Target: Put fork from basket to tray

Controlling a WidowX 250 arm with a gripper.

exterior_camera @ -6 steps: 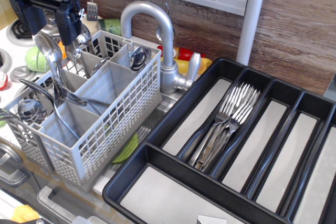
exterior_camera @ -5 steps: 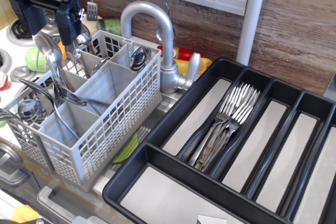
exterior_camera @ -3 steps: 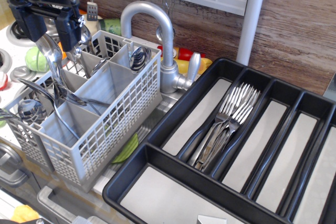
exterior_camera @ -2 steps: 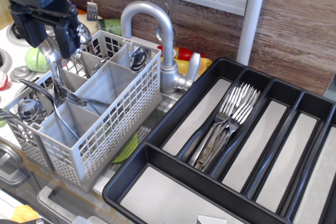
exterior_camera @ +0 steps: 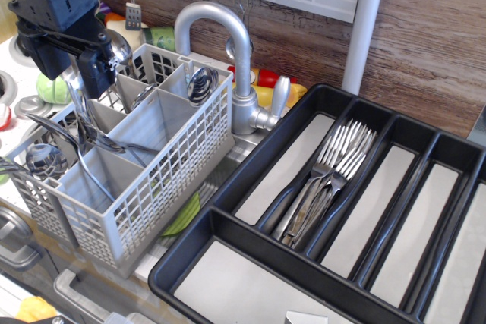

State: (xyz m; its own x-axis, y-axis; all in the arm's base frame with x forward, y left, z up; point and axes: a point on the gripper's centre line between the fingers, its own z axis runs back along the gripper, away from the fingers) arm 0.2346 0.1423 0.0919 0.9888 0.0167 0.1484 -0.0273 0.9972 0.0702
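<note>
The light grey basket (exterior_camera: 171, 158) stands at the left with several steel spoons (exterior_camera: 200, 82) upright in its compartments. I cannot make out fork tines in it. My black gripper (exterior_camera: 68, 73) hangs over the basket's far left compartments. Its fingers (exterior_camera: 94, 80) stand apart on either side of a spoon handle (exterior_camera: 77, 108) and do not clasp it. A spoon bowl (exterior_camera: 118, 47) shows just right of the fingers. The black tray (exterior_camera: 199, 257) lies at the right. Several forks (exterior_camera: 336, 166) lie together in its second long compartment.
A grey curved faucet (exterior_camera: 219, 23) rises right behind the basket, between it and the tray. A white post (exterior_camera: 364, 24) stands behind the tray. Toy vegetables (exterior_camera: 266, 85) lie by the wall, and a stove top (exterior_camera: 15, 51) is at the far left.
The gripper has turned, shifted slightly left and come lower over the basket. It now hides the spoon bowl that showed between its fingers. Basket, tray and forks have not moved.
</note>
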